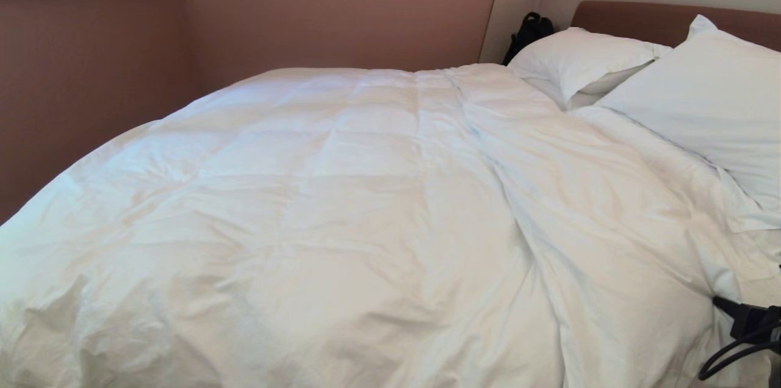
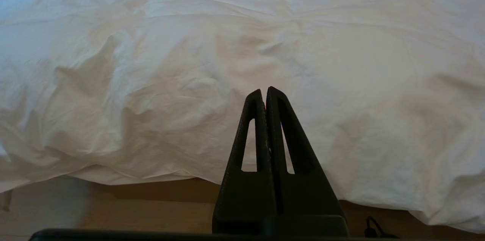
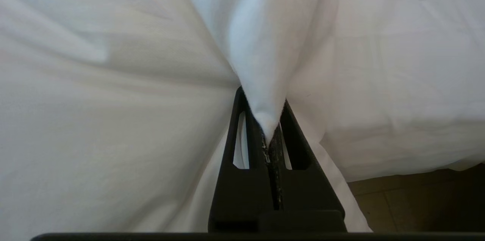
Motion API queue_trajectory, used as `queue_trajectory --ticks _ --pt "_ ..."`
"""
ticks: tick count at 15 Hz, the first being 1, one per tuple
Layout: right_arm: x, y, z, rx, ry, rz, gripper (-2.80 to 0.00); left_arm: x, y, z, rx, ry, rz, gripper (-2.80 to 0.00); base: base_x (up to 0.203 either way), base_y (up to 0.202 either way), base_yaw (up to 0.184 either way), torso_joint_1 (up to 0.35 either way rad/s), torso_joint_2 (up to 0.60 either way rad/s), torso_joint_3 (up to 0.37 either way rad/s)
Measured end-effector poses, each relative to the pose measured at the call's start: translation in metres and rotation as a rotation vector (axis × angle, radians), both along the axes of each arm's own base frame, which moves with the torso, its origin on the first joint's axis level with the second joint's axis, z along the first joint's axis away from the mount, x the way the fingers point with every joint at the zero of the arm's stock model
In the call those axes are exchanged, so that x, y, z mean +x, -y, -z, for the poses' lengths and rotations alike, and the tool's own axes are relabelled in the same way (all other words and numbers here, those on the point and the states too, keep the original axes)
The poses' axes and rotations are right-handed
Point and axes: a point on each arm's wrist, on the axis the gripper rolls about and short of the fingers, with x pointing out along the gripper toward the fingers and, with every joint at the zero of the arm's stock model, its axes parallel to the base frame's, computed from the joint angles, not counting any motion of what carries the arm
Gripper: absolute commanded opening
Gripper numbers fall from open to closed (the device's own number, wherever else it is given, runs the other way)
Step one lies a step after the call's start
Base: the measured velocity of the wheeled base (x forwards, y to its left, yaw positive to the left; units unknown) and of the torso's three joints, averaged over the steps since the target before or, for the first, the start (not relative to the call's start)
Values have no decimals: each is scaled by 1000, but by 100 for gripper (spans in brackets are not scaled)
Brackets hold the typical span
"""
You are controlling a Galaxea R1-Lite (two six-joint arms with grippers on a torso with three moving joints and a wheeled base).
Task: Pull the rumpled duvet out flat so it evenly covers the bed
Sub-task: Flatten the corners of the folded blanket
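One duvet [image 1: 341, 193] is spread over one bed [image 1: 659, 13], with two pillows [image 1: 708, 95] laid at the headboard end and one black bag [image 1: 528, 31] seen in the far corner. The right gripper [image 3: 269, 135] is held at the near right edge of the bed, its fingers [image 3: 291, 138] pinched tight on a raised fold of the duvet. The left gripper [image 2: 264, 93] is kept level before the bed's near side, its fingers [image 2: 252, 119] pressed together on nothing.
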Motion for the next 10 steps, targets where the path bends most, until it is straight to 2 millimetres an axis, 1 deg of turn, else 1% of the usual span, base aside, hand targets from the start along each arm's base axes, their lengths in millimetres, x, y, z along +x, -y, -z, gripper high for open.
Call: queue_trajectory --ticks 10 --pt "4 4 2 -15 -12 36 -280 0 0 0 0 0 0 -280 0 0 0 0 0 0"
